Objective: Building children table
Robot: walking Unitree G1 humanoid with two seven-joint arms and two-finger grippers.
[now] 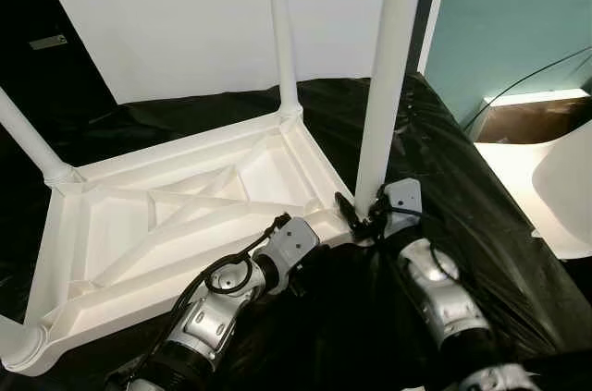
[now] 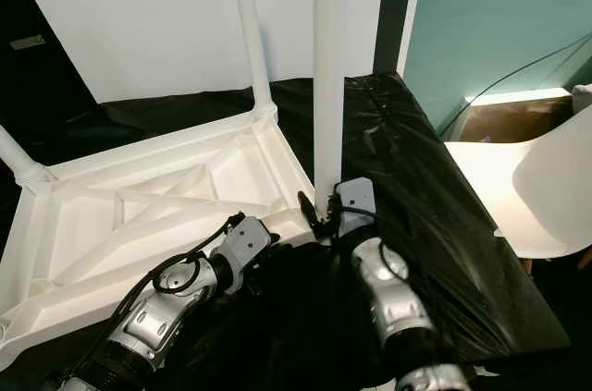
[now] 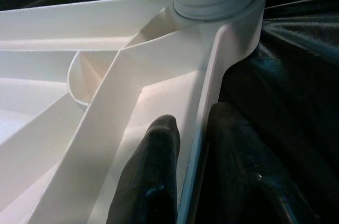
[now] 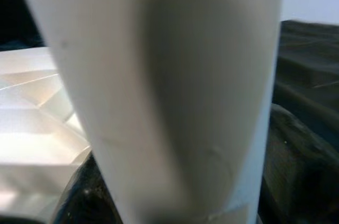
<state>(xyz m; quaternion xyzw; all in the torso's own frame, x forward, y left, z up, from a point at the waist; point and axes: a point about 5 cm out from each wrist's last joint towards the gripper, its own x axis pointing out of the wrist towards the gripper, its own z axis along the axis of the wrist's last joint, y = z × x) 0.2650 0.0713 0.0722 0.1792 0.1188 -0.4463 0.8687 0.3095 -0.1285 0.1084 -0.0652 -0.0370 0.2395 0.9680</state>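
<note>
Right gripper [image 1: 363, 213] clasps the base of the near-right leg [image 1: 388, 67], its fingers closed around it. One white tabletop [image 1: 176, 225] lies upside down on black sheeting [image 1: 444, 141]; four upright legs show at its corners. Left gripper [image 3: 193, 144] pinches the tabletop's near rim just left of that leg, one finger [image 3: 151, 176] inside. One white chair [image 2: 546, 188] stands far right.
</note>
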